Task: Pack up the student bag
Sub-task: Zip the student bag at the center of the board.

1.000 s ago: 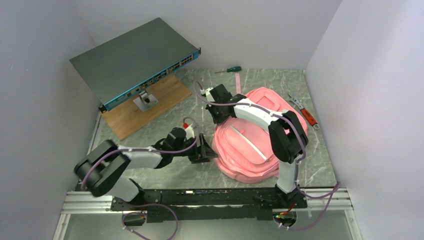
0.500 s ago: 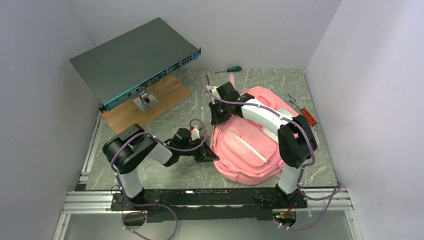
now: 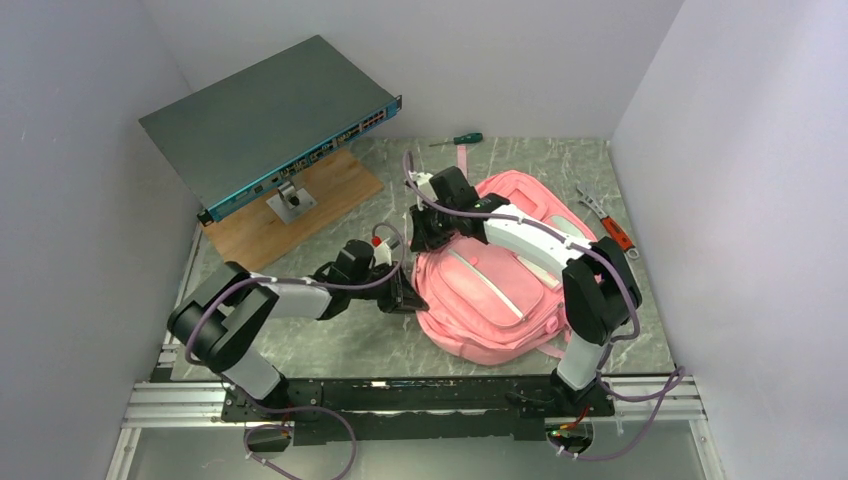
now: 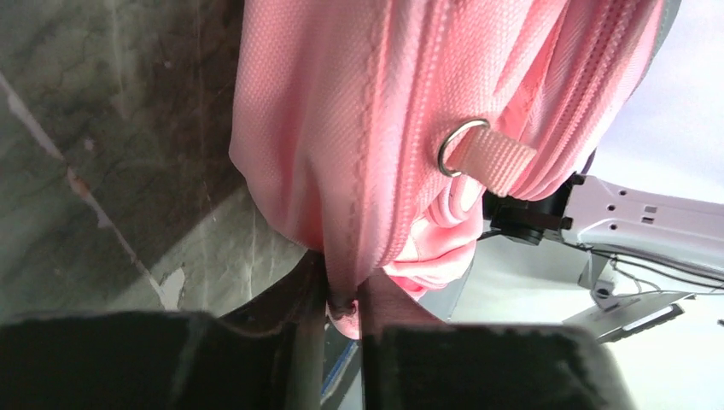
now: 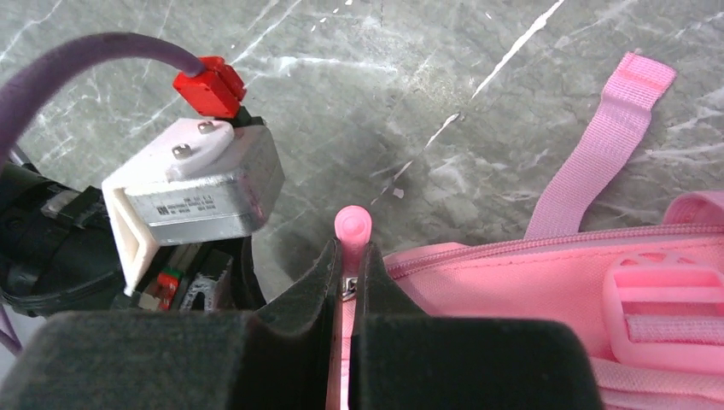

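Bag (image 3: 490,295) lies flat on the table (image 3: 330,345), right of centre, pocket side up; soft pink fabric with a pale trim strip, slack and creased at its left edge, strap (image 5: 602,145) trailing onto the marble at the far side

Step, as I read it: opening a zip so the bag can be packed
- right gripper (image 3: 424,238) at the bag's far-left corner, fingers pinched tight on the pink zip pull (image 5: 352,226)
- left gripper (image 3: 402,298) at the bag's left edge, fingers clamped on a fold of fabric beside a zip seam, metal ring (image 4: 461,145) just above the pinch; looks like a brace
- the two grippers are near each other, not touching

Next move probably calls for the right to drag the pull along the zip track while the left holds the fabric taut; slack cloth could bunch and jam the slider

Around: screwdriver (image 3: 458,140) beyond the bag, wrench (image 3: 590,200) and a red-handled tool (image 3: 618,235) to its right, switch (image 3: 265,120) on a wooden board (image 3: 300,205) far left. Can't tell what is meant to go in
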Robot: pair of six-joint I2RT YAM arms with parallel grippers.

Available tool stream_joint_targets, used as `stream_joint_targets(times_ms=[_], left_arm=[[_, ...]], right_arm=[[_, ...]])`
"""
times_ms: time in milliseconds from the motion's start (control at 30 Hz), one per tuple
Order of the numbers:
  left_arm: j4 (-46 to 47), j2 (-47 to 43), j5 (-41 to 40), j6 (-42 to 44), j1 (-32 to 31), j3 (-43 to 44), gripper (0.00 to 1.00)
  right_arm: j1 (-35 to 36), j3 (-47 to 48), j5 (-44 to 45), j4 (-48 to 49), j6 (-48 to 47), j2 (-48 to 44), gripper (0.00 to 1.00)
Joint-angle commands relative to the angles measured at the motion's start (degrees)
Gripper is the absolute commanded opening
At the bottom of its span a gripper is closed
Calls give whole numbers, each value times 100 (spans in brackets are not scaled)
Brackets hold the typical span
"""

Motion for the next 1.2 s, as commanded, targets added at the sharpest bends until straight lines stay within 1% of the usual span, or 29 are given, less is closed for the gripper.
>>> stream_joint_targets(times_ms=[0,33,67,100,133,200,267,333,400,500,567,633,700,800,833,900,1000,1067,1167], left_arm=[[213,-798,-205,581,223,284,35],[-5,-1049,-258,712,235,178,44],[-274,-1314,-309,858,259,94,51],[-567,-1584,-367,1011,290,42,57],[-812,-1814,-342,1142,326,-2,60],[-1292,-2255,-353,1353,396,-53,64],[-1644,-2635,-548,1365,514,-174,67],[-1597,-2972,-639,1240,753,-368,68],[-1423,-3077,-566,1071,1068,-483,67],[-1462,-2814,-401,856,1413,-267,64],[-1664,-2531,-450,648,1507,37,66],[-1782,-2259,-574,462,1523,268,75],[-1515,-1985,-694,186,1516,372,79],[-947,-1404,-799,-462,1448,463,98],[-831,-1168,-778,-631,1393,568,99],[-700,-709,-703,-909,1252,879,100],[-600,-304,-732,-1161,945,1311,100],[-722,-77,-867,-1110,687,1582,99],[-836,233,-1027,-1010,493,1875,94]], right_arm=[[213,220,-1096,272,308,-190,0],[202,149,-1088,249,255,-245,0],[200,102,-1120,220,172,-301,0],[199,24,-1181,220,62,-363,0],[199,-67,-1226,259,-31,-431,0],[193,-263,-1173,387,-147,-554,0],[146,-367,-1259,545,-237,-627,0],[54,-403,-1639,685,-346,-665,0],[17,-440,-1953,786,-534,-731,0],[6,-402,-2098,594,-1038,-817,0],[6,-482,-2185,516,-1300,-940,0],[6,-673,-2247,568,-1414,-1127,0],[6,-864,-2304,651,-1437,-1293,0],[5,-1093,-2436,835,-1401,-1509,0],[6,-1171,-2440,922,-1370,-1581,0],[4,-1285,-2450,1060,-1309,-1677,0],[6,-1247,-2471,891,-1426,-1742,0],[5,-1261,-2462,831,-1516,-1819,0],[10,-1292,-2364,809,-1612,-1925,0]])
